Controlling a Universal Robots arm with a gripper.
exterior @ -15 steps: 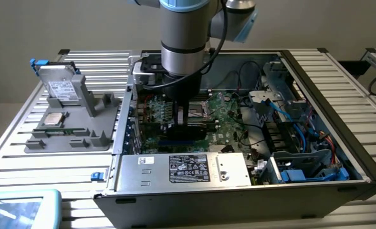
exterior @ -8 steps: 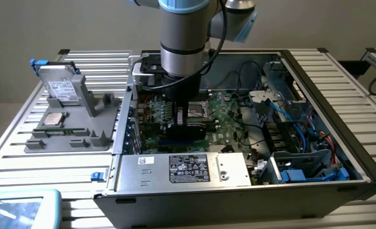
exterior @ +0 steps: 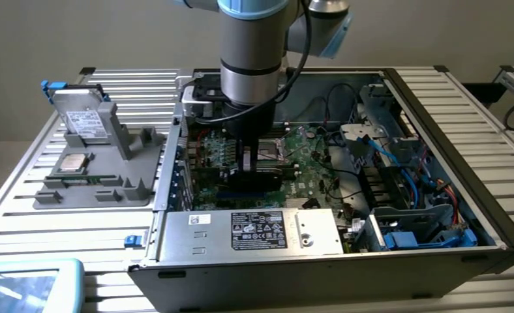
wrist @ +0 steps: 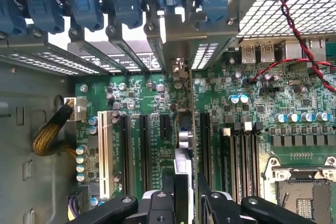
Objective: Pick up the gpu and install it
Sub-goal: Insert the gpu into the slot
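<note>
The gpu point(exterior: 271, 173) hangs edge-on inside the open computer case point(exterior: 492, 215), low over the green motherboard point(exterior: 314, 163). My gripper point(exterior: 248, 168) reaches straight down into the case and is shut on it. In the wrist view the gpu point(wrist: 184, 136) appears as a thin upright edge between my black fingers point(wrist: 157, 203), running along a black expansion slot point(wrist: 203, 145) towards the rear bracket openings point(wrist: 181, 69). My gripper point(wrist: 184, 195) holds the card near its middle. Whether the card's edge sits in the slot cannot be told.
A silver power supply point(exterior: 257, 231) lies along the case's near wall. Blue cables point(exterior: 413, 179) and drive bays fill the exterior view's right. A grey fixture point(exterior: 92, 189) outside the case holds a hard drive point(exterior: 85, 120). Blue bracket latches point(wrist: 84, 3), a white slot point(wrist: 102, 150) and a CPU socket point(wrist: 304, 192) surround the card.
</note>
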